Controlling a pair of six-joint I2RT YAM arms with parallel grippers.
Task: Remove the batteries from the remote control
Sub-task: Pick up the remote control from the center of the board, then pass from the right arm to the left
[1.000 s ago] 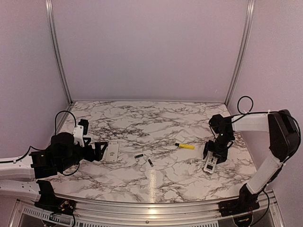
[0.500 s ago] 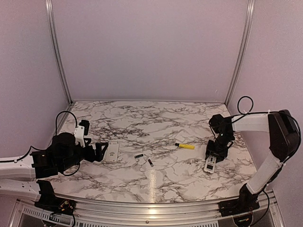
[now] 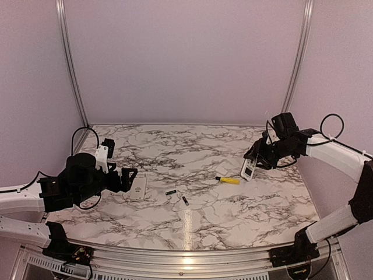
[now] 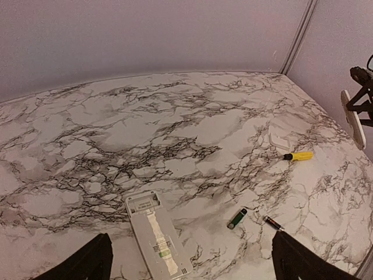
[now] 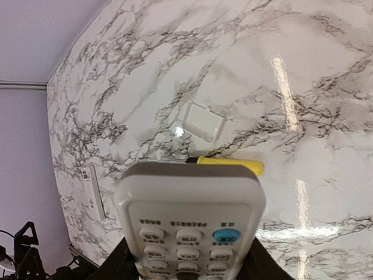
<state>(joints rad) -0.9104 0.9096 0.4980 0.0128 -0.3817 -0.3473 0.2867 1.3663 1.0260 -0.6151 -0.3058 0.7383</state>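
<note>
Writing: the raised remote (image 5: pixel 189 216) shows rows of grey buttons and one blue one; the print above them is too blurred to read. The face-down remote (image 4: pixel 156 236) carries a long sticker with a green mark, its text too small to read.
Compartment: the recess at the far end of the face-down remote is uncovered; what is in it cannot be made out.
Batteries (image 4: pixel 237 219): two, loose on the desk (image 3: pixel 192 146) in the lower middle of the overhead view, just right of the face-down remote, near each other but apart.
Right pincer (image 3: pixel 260 158): clamped on the raised remote, holding it tilted above the desk at the right.
Left pincer (image 3: pixel 127 179): fingers wide apart, nothing between them, at the left beside the face-down remote.
Room: the yellow screwdriver (image 3: pixel 228 180) and the pale cover plate (image 5: pixel 203 121) lie close together below the raised remote, well away from the near rail.
</note>
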